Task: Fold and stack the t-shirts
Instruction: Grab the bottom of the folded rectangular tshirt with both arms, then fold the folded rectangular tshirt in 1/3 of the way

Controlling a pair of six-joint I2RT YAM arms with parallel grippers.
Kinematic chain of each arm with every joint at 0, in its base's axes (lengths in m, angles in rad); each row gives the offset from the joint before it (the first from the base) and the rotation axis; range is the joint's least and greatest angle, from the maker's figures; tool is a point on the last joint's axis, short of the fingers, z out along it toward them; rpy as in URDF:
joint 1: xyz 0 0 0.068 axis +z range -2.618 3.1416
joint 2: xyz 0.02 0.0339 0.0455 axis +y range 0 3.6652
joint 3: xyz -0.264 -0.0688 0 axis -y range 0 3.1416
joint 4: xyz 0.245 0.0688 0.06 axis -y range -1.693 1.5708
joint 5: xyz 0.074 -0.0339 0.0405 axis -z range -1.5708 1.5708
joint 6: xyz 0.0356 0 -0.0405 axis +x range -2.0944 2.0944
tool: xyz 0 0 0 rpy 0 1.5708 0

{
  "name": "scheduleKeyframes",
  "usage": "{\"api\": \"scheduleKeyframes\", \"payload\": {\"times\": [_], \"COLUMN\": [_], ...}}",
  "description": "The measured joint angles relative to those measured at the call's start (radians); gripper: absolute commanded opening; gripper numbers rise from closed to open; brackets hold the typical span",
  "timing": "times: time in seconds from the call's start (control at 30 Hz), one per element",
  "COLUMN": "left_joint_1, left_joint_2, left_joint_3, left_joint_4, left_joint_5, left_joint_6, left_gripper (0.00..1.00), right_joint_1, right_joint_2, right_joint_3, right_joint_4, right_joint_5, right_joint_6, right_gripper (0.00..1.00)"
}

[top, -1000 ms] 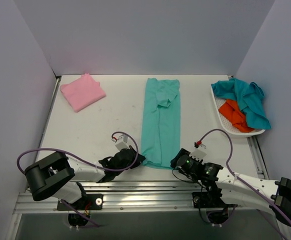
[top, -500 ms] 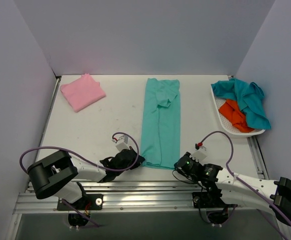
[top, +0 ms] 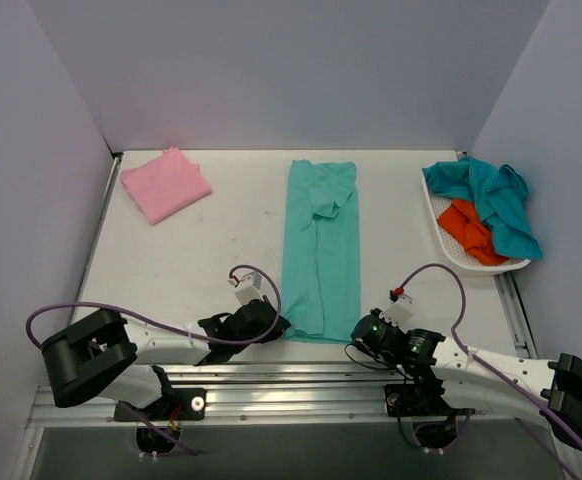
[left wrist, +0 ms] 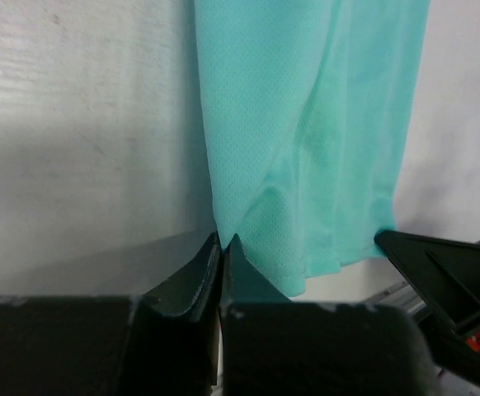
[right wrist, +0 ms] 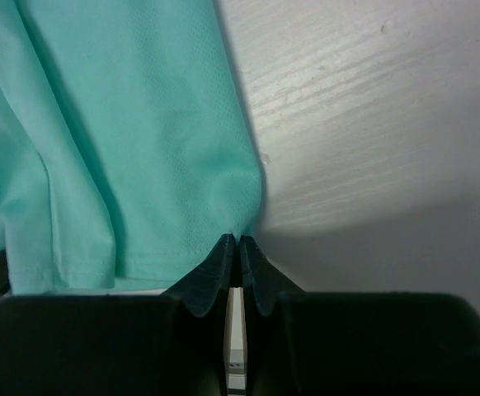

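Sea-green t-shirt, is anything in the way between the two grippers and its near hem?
Nothing visible. The left gripper is shut on the near left corner of the sea-green t-shirt, and the right gripper is shut on its near right corner. No other thing lies on the table by that hem.

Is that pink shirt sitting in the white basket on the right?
No, the pink t-shirt lies folded on the table at the far left, well away from the basket.

Looks like a robotics lab booth: plain lavender walls [top: 271, 70] box in a white table [top: 221, 240], with two robot arms [top: 161, 345] bolted to a metal rail [top: 291, 385].
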Motion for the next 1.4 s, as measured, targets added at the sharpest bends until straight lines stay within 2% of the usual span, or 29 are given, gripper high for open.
{"api": "scheduleKeyframes", "payload": {"times": [0.23,0.4,0.77,0.93,1.07,1.4], "left_joint_1": [-0.051,-0.043,0.095,0.165,0.212,0.359], "left_joint_2": [-0.196,-0.254,-0.251,-0.205,-0.136,0.171], "left_joint_3": [0.053,0.103,0.220,0.301,0.327,0.530], "left_joint_4": [-0.232,-0.334,-0.427,-0.425,-0.397,-0.323], "left_joint_5": [-0.020,-0.042,-0.012,0.008,0.031,0.160], "left_joint_6": [0.017,0.039,0.133,0.180,0.203,0.264], "left_gripper": [0.05,0.07,0.11,0.12,0.12,0.12], "right_joint_1": [0.042,0.043,0.043,0.025,-0.042,-0.219], "right_joint_2": [-0.038,-0.035,0.201,0.282,0.342,0.486], "right_joint_3": [0.045,0.133,0.402,0.480,0.507,0.622], "right_joint_4": [-0.109,-0.145,-0.156,-0.151,-0.132,-0.023], "right_joint_5": [0.014,0.071,0.264,0.351,0.378,0.396], "right_joint_6": [0.010,0.003,-0.074,-0.104,-0.136,-0.280], "right_gripper": [0.00,0.00,0.00,0.00,0.00,0.00]}}
